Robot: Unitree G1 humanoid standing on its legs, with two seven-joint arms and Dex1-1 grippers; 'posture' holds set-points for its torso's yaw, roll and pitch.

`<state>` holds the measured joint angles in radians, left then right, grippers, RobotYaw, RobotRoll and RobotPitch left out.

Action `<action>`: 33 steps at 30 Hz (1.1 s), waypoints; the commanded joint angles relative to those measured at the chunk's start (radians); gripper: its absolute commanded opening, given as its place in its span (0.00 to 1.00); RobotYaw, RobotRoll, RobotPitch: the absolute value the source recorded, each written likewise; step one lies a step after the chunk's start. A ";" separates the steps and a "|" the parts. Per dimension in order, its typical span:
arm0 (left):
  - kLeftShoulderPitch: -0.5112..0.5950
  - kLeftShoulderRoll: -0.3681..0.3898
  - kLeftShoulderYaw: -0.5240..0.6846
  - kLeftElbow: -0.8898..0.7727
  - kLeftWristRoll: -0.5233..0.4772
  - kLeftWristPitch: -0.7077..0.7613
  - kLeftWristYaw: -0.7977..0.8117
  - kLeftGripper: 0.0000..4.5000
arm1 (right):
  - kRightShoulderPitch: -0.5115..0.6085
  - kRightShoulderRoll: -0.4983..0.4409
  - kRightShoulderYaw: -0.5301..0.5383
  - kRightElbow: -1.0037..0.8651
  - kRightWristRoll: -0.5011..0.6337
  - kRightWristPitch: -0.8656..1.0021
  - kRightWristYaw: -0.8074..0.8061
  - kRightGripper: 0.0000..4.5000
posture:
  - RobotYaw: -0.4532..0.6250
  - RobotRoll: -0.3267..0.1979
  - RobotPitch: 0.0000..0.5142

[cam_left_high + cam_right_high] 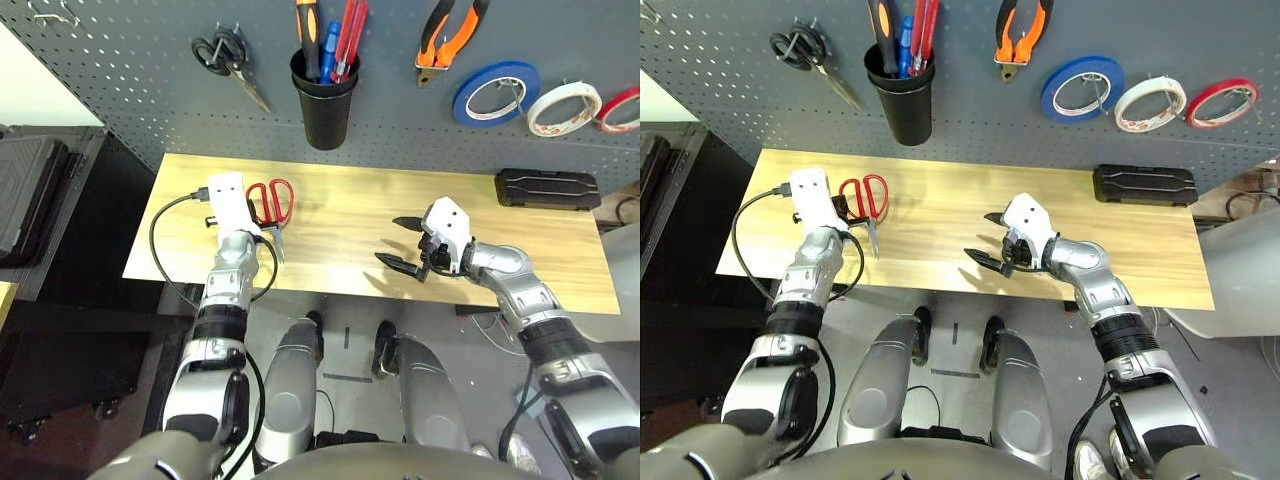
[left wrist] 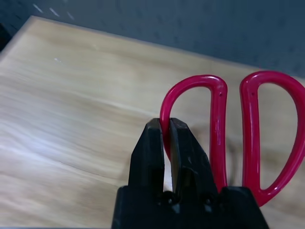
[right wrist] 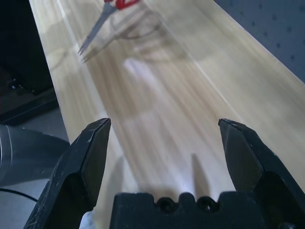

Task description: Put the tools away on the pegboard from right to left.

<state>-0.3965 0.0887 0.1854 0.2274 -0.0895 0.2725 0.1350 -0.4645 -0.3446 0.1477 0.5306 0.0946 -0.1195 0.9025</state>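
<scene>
Red-handled scissors remain to be stowed: above the bench top, one handle loop clamped in the left gripper. Right gripper: apart, empty. White tape and pliers hang on the pegboard; screwdriver stands in its cup. Judged three of four done.

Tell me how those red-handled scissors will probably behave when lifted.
The red-handled scissors look stiff, being metal blades and moulded loops. Pinched by one loop, they may swing or tilt, since the blades extend well beyond it. The smooth, glossy handles could prove slightly slippery.
</scene>
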 commanded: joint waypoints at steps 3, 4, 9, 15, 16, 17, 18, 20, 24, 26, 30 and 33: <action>0.086 -0.011 0.028 -0.239 -0.028 0.036 0.008 0.01 | -0.049 0.032 0.012 0.146 -0.022 -0.085 0.018 1.00 | 0.83 0.62 0.49; 0.096 -0.010 0.032 -0.271 -0.031 0.036 0.005 0.01 | -0.063 0.038 0.011 0.171 -0.024 -0.099 0.019 1.00 | 0.84 0.62 0.48; 0.132 -0.019 0.048 -0.402 -0.069 -0.036 -0.025 0.01 | -0.129 0.063 -0.018 0.274 -0.011 -0.182 0.035 1.00 | 0.87 0.62 0.45; 0.166 -0.030 0.051 -0.517 -0.137 -0.087 -0.079 0.01 | -0.164 0.068 -0.087 0.320 0.070 -0.268 0.114 1.00 | 0.88 0.62 0.42; 0.168 -0.030 0.050 -0.530 -0.148 -0.093 -0.088 0.01 | -0.166 0.067 -0.098 0.321 0.082 -0.275 0.128 1.00 | 0.88 0.62 0.41; 0.168 -0.030 0.049 -0.542 -0.157 -0.096 -0.096 0.01 | -0.166 0.066 -0.108 0.318 0.093 -0.281 0.140 1.00 | 0.88 0.62 0.41; 0.166 -0.029 0.049 -0.551 -0.168 -0.097 -0.104 0.01 | -0.167 0.065 -0.118 0.316 0.105 -0.287 0.152 1.00 | 0.88 0.62 0.40; 0.156 -0.029 0.047 -0.578 -0.195 -0.089 -0.117 0.01 | -0.159 0.061 -0.147 0.294 0.145 -0.295 0.187 1.00 | 0.88 0.62 0.39; 0.128 -0.017 0.045 -0.597 -0.227 -0.073 -0.136 0.01 | -0.130 0.051 -0.196 0.227 0.226 -0.292 0.256 1.00 | 0.87 0.62 0.38; 0.106 -0.006 0.046 -0.594 -0.239 -0.066 -0.144 0.01 | -0.106 0.039 -0.220 0.176 0.270 -0.275 0.287 1.00 | 0.85 0.62 0.37; 0.070 0.013 0.051 -0.575 -0.259 -0.058 -0.159 0.01 | -0.061 0.025 -0.254 0.080 0.336 -0.243 0.320 1.00 | 0.83 0.62 0.35; 0.042 0.025 0.053 -0.553 -0.268 -0.053 -0.171 0.01 | -0.029 0.019 -0.271 0.009 0.369 -0.216 0.323 1.00 | 0.81 0.62 0.34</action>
<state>-0.3488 0.1028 0.2365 -0.3377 -0.3396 0.2090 -0.0215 -0.5248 -0.3161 -0.1044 0.5798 0.4341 -0.3537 1.2142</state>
